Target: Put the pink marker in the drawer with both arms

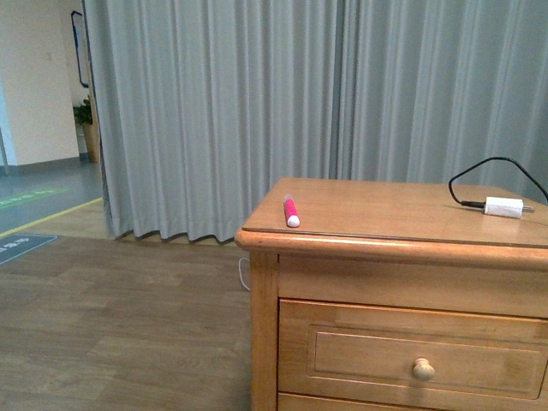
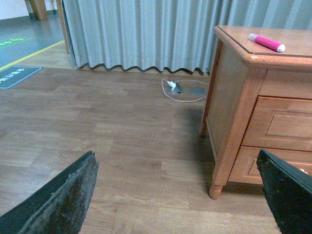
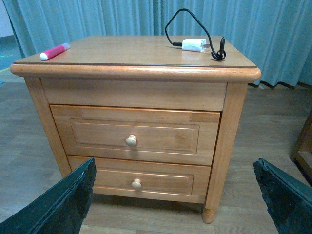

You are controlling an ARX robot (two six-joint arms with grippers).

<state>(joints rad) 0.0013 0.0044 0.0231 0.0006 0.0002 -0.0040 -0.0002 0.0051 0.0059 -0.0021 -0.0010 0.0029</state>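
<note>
The pink marker [image 1: 291,211] lies on the cabinet top near its front left corner, white cap toward the front edge; it also shows in the left wrist view [image 2: 266,42] and the right wrist view [image 3: 54,50]. The upper drawer [image 3: 134,134] is closed, its round knob [image 3: 130,141] in the middle; the front view shows it too [image 1: 423,356]. My left gripper [image 2: 178,195] is open and empty, low over the floor to the cabinet's left. My right gripper [image 3: 175,195] is open and empty, in front of the cabinet, facing the drawers.
A white plug with a black cable [image 1: 503,206] lies on the cabinet top at the far right. The lower drawer [image 3: 139,179] is closed. A floor socket with a white cord [image 2: 176,87] sits by the grey curtain [image 1: 257,103]. Wooden furniture [image 3: 303,148] stands right of the cabinet.
</note>
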